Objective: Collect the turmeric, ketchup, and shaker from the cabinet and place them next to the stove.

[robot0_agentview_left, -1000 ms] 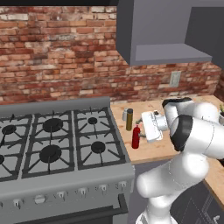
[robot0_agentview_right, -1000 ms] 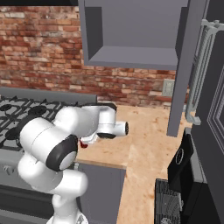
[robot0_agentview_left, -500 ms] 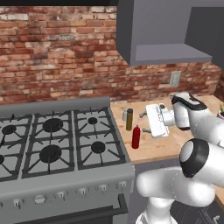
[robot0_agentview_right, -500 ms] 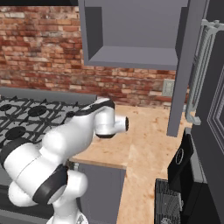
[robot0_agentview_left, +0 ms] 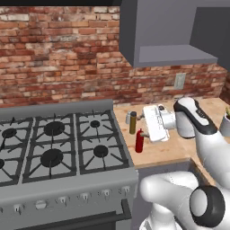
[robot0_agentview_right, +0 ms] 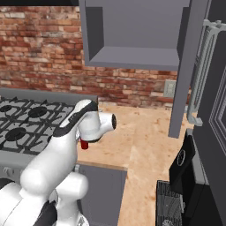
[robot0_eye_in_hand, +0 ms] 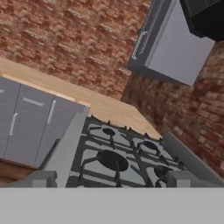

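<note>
The turmeric (robot0_agentview_left: 133,123), the ketchup (robot0_agentview_left: 139,141) and the small grey shaker (robot0_agentview_left: 127,117) stand upright on the wooden counter (robot0_agentview_left: 166,152), just right of the stove (robot0_agentview_left: 54,152). My gripper (robot0_agentview_left: 144,119) hovers right beside them, pointing toward the stove. In the hand view the gripper (robot0_eye_in_hand: 113,179) is open, its fingertips (robot0_eye_in_hand: 41,178) far apart with nothing between them, looking across the stove's burners (robot0_eye_in_hand: 113,159). A red bit of the ketchup (robot0_agentview_right: 84,144) peeks out under my arm. The cabinet (robot0_agentview_left: 170,36) hangs above with an open front and a bare shelf (robot0_agentview_right: 137,57).
A brick wall (robot0_agentview_left: 58,54) backs the stove and counter. A wall outlet (robot0_agentview_left: 179,81) sits above the counter. A tall dark unit with a long handle (robot0_agentview_right: 201,79) stands at the counter's right end. A pale plant pot sits at the far right.
My arm has unfolded and its elbow has swung down, while the hand stayed beside the bottles. The bottles and the shaker have not moved.
</note>
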Controlling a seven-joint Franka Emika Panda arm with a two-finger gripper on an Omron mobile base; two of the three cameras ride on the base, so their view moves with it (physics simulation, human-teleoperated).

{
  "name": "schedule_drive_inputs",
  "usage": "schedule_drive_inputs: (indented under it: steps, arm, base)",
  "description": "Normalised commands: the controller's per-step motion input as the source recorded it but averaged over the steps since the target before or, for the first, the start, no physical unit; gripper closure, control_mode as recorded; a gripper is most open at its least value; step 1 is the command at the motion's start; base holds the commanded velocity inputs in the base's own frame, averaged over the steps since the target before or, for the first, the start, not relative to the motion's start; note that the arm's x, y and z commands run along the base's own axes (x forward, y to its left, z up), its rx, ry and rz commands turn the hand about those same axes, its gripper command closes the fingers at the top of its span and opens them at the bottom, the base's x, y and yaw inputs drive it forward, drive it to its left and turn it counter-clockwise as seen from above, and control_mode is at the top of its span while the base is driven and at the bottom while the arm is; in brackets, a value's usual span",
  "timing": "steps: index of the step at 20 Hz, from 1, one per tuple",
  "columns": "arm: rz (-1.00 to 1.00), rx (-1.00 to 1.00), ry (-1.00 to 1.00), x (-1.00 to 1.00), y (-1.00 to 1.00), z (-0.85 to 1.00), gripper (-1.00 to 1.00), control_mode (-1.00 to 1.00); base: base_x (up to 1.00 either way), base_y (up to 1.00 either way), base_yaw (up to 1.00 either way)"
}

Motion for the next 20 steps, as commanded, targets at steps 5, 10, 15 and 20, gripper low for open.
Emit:
schedule_drive_inputs:
  steps: [5,10,15,20]
  arm:
    - [-0.01,0.00,0.02,-0.34,0.73,0.17,-1.00,-1.00]
    - [-0.01,-0.01,0.01,-0.14,0.80,0.08,-1.00,-1.00]
    - [0.00,-0.01,0.00,-0.01,0.34,0.01,-1.00,-1.00]
    - [0.00,0.00,0.00,0.00,0.00,0.00,-1.00,-1.00]
  base:
    - [0.00,0.00,0.00]
    - [0.00,0.00,0.00]
    - [0.00,0.00,0.00]
    - [0.00,0.00,0.00]
